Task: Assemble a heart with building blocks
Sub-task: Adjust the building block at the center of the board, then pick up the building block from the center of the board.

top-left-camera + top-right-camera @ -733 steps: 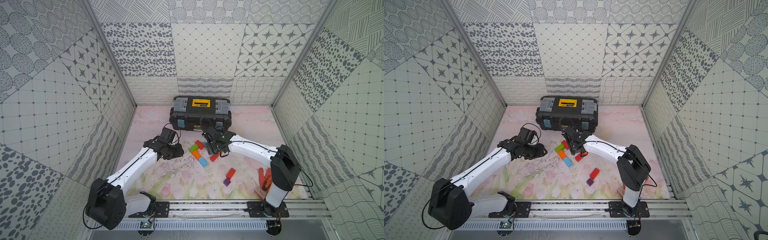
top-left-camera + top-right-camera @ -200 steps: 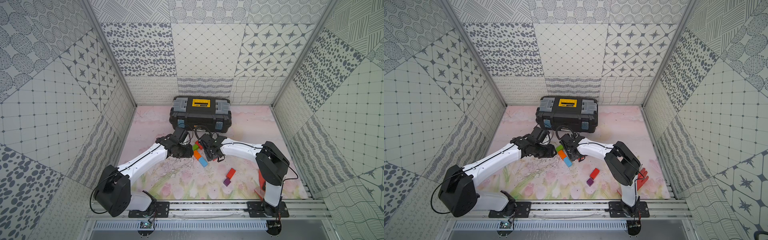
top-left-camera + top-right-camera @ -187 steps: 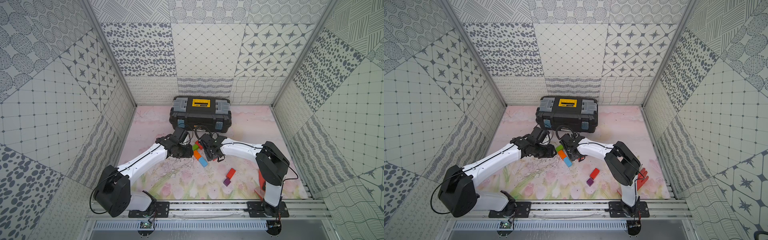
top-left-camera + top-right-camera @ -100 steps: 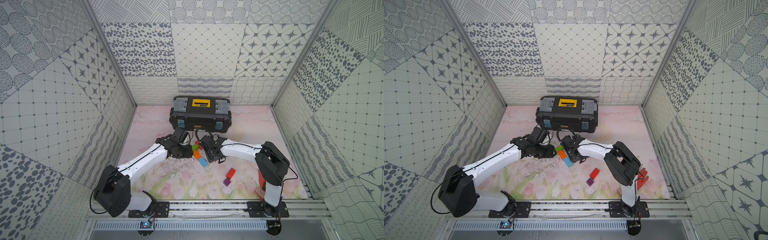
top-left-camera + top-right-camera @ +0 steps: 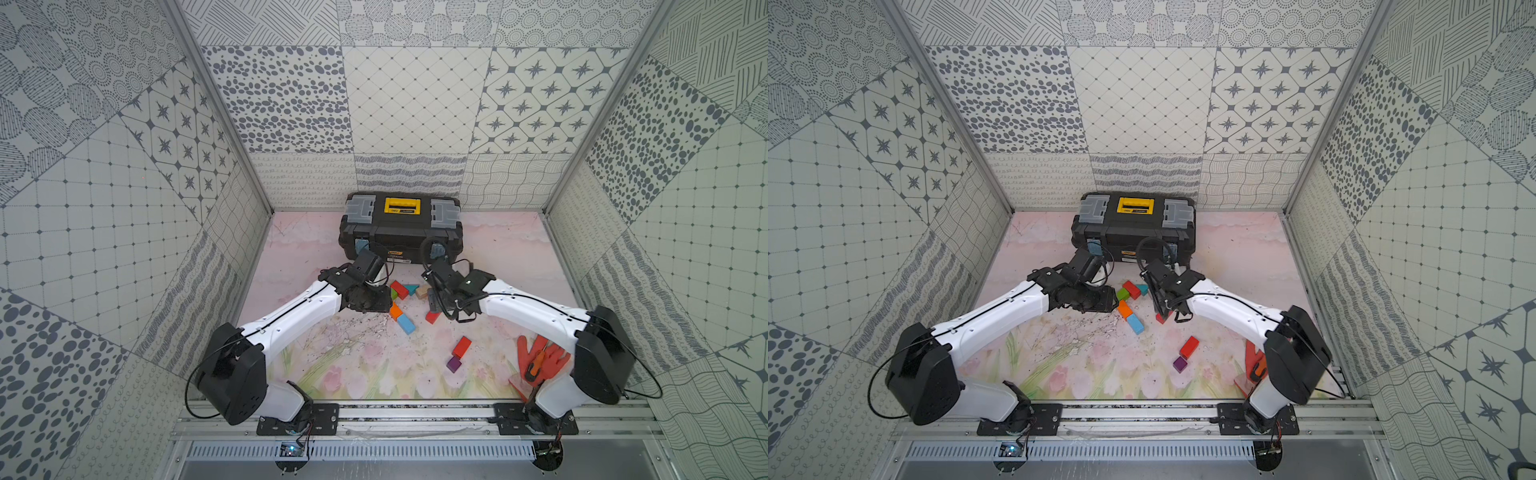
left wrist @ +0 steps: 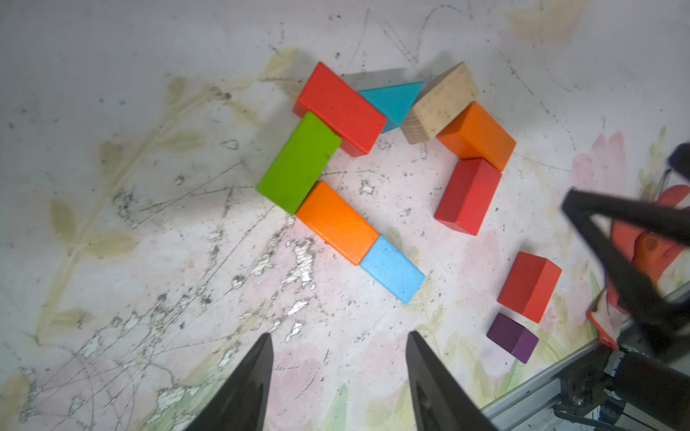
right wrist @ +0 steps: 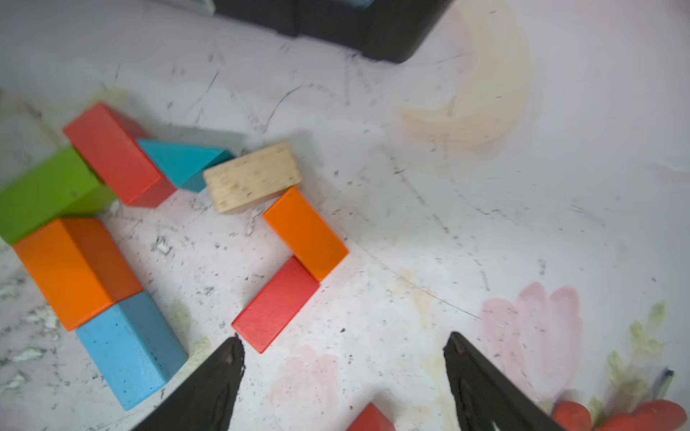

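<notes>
**Desk:** What's nearest you?

**Operator:** At my end, farthest from the toolbox (image 5: 401,232), the purple cube (image 6: 512,337) lies loose. A spare red brick (image 6: 529,285) is just beside it on the toolbox side. Neither has joined anything.

**Desk:** Jaws?

**Operator:** My left gripper (image 6: 338,336) is parted and empty, hanging over bare mat (image 6: 149,261). My right gripper (image 7: 344,337) gapes wider and also holds nothing. One fingertip looks close to the end of the lower red brick (image 7: 276,304). It's not touching, just hanging well above it.

**Desk:** And the heart (image 5: 395,311)?

**Operator:** It's a partial outline. Going toward the toolbox, one side runs light blue brick (image 6: 392,270), orange brick (image 6: 338,222), green brick (image 6: 298,162), end to end. The other side has only that lower red brick and a second orange brick (image 6: 476,136). Closest to the toolbox, the teal triangle (image 6: 392,100) is wedged between the top red brick (image 6: 341,108) and the plain-wood brick (image 6: 440,102). Its tip points away from the toolbox, and I read that as the notch.

**Desk:** Next?

**Operator:** I'd say the spare brick lengthens the short side, then the cube closes the point. Wide jaws suit taking a brick across its width.
</notes>
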